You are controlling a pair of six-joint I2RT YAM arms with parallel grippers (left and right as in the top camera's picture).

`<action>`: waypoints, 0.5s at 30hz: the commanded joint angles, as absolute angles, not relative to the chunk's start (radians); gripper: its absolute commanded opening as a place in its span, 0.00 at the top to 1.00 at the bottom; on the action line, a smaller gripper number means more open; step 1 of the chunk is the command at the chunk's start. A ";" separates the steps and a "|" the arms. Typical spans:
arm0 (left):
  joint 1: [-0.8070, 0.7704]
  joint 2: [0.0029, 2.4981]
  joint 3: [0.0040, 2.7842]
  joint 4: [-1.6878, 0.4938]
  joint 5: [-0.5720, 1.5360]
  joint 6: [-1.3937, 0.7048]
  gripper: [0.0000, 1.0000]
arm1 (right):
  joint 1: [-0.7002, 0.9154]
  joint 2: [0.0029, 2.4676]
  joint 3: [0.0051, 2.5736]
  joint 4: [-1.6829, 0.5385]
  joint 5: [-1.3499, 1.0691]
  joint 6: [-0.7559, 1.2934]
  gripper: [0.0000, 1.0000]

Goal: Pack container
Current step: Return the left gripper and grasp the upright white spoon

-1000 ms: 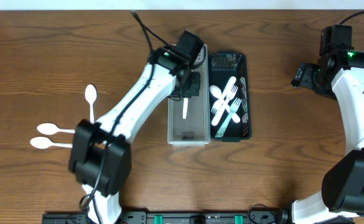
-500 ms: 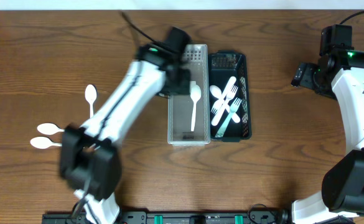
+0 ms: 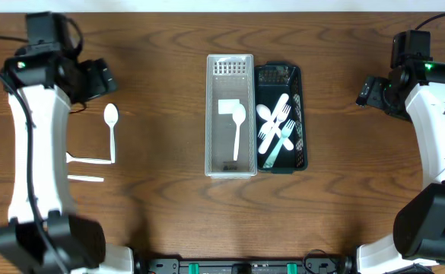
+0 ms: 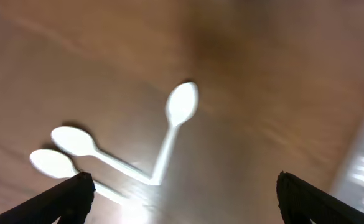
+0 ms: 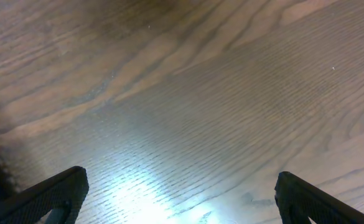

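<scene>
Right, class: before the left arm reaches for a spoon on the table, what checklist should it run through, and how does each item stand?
1. Left gripper open and empty: ok.
2. Loose spoons waiting on the table, three in the left wrist view: ok.
3. Their handles apart for a clean grip: cannot tell; two handle ends meet.
4. White tray has room, with only one packed spoon lying inside: ok.
5. Right gripper open, away from the white tray: ok.

glossy wood-grain table [image 3: 161, 91], white plastic spoons [image 3: 111, 122]
</scene>
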State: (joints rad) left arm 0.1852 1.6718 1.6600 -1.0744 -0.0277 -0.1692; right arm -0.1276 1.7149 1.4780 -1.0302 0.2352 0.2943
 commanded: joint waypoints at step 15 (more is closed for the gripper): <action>0.240 2.104 1.618 -1.011 0.043 0.086 0.04 | -0.133 1.715 1.475 -1.036 0.236 0.252 0.01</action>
State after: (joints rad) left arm 0.2386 2.0907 1.6283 -1.0126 0.0250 0.0277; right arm -0.1276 1.7149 1.4780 -1.0325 0.2352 0.2745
